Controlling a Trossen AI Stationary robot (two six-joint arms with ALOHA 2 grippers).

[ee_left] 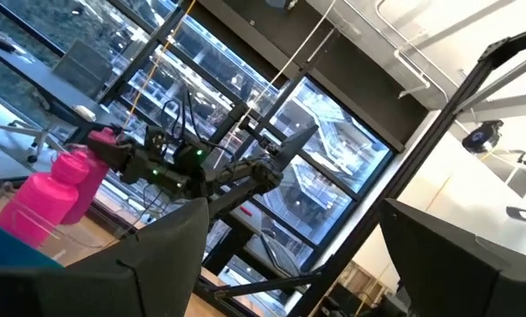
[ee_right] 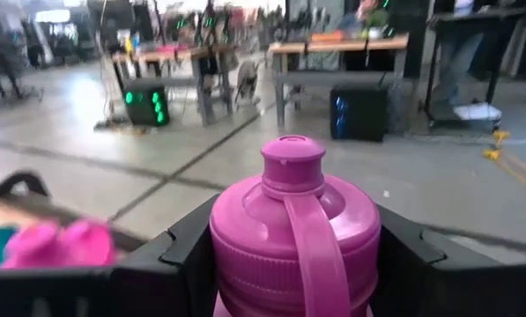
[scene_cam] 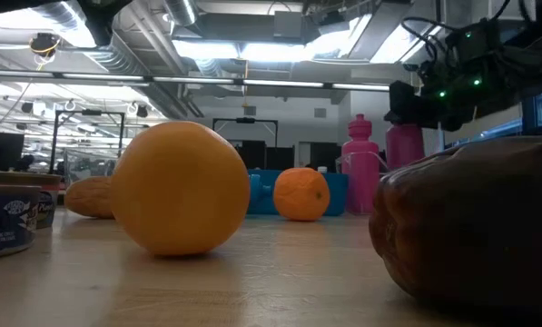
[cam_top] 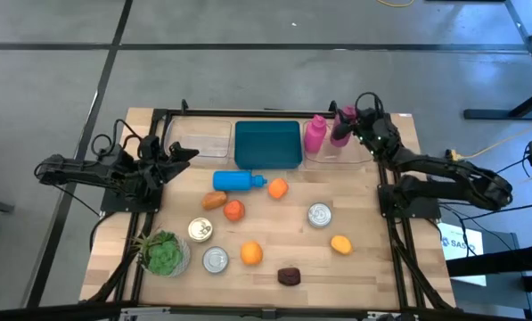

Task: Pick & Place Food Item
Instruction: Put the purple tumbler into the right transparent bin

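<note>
My right gripper (cam_top: 347,119) is at the table's far right, shut on a dark pink bottle (cam_top: 341,130) that stands upright over the clear tray (cam_top: 337,155). A lighter pink bottle (cam_top: 315,135) stands beside it. In the right wrist view the dark pink bottle (ee_right: 293,224) fills the gap between my fingers. My left gripper (cam_top: 184,154) hovers open at the left, near an empty clear tray (cam_top: 200,141), touching nothing. Loose food lies mid-table: oranges (cam_top: 251,253), (cam_top: 278,188), (cam_top: 340,243), a tomato (cam_top: 234,210) and a brown item (cam_top: 289,275). My right gripper pinches the dark pink bottle between its two fingers (ee_right: 179,260), just below the lid at its shoulder (ee_right: 236,255). The fingers come level from the table's right. The bottle is upright; whether its base rests in the tray is hidden.
A teal bin (cam_top: 267,144) sits at the far middle, with a blue bottle (cam_top: 239,181) lying in front of it. Cans (cam_top: 200,230), (cam_top: 215,259), (cam_top: 318,214) and a potted plant (cam_top: 163,252) stand among the food. Black frame rails run along both table sides.
</note>
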